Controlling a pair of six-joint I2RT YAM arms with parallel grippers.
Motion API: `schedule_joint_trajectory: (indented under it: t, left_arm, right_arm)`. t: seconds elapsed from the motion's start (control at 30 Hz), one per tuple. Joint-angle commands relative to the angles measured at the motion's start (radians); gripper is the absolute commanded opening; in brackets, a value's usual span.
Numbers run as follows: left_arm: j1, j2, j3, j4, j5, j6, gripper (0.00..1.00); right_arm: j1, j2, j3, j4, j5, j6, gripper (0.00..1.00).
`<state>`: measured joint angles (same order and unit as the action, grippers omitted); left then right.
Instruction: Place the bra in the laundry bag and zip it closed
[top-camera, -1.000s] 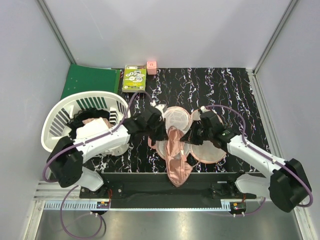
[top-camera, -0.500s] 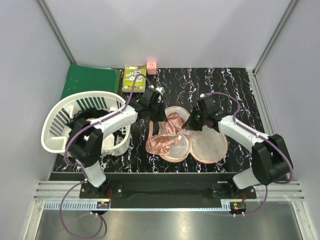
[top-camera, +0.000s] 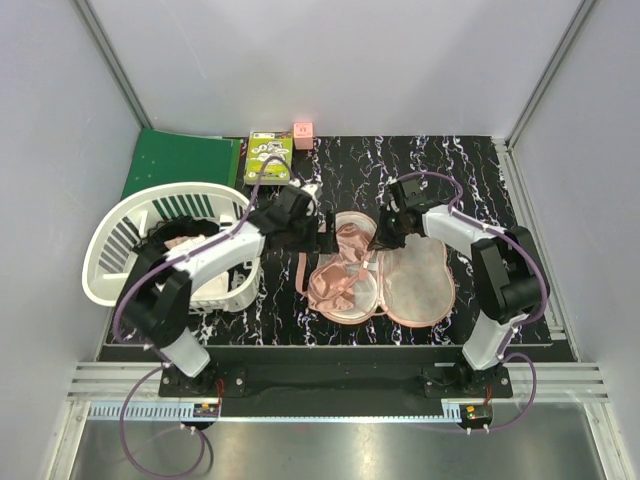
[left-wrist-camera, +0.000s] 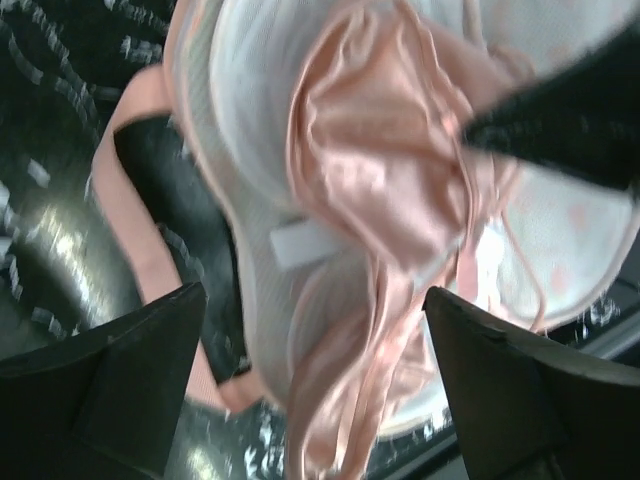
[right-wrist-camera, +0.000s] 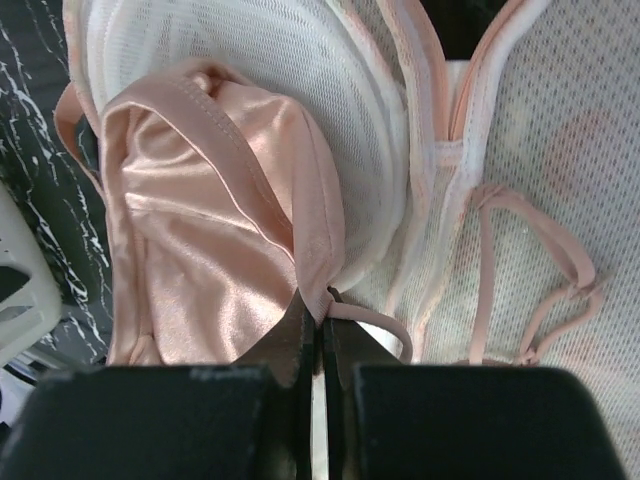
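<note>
Left gripper (left-wrist-camera: 312, 300): we have its fingers spread wide, above the bra (top-camera: 340, 275) | right gripper (right-wrist-camera: 322, 320): we pinch the bra's edge | bra: bunched on open laundry bag's (top-camera: 418, 285) left lobe, mid-table (top-camera: 450, 170), toward near edge.

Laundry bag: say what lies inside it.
The bra lies bunched on the laundry bag's left mesh half, a thin pink strap on the right. Mesh beneath is covered.

1. The top camera sits high above and behind the arm bases (top-camera: 190, 375), looking down on the whole table (top-camera: 450, 165) from afar.
2. The left wrist camera looks down at close range on the bra (left-wrist-camera: 380, 190).
3. The right wrist camera looks down even closer.
4. All three views share the bra and laundry bag (right-wrist-camera: 560, 150).
</note>
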<state>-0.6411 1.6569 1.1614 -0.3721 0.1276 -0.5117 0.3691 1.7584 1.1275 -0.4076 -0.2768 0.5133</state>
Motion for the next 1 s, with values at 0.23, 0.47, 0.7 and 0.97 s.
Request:
schedule_joint_trajectory:
  t: [0.23,0.47,0.7,0.97]
  left_arm:
    - [0.003,-0.236,-0.255,0.081,0.163,-0.025,0.83]
    - [-0.005,-0.209,-0.295,0.128,0.228,-0.054,0.53]
    - [-0.008,-0.186,-0.33,0.248,0.323,-0.155,0.07]
    - [-0.023,-0.198,-0.41,0.42,0.291,-0.319,0.0]
  right_arm:
    - [-0.018,0.11,0.185,-0.077,-0.032,-0.128,0.17]
    - [-0.016,-0.005,0.114,-0.129,-0.067,-0.101,0.6]
    - [-0.007,-0.31,-0.098,-0.158,-0.084,-0.035,0.75]
    - [-0.009,-0.576,-0.386,-0.149,0.077,0.132,0.73]
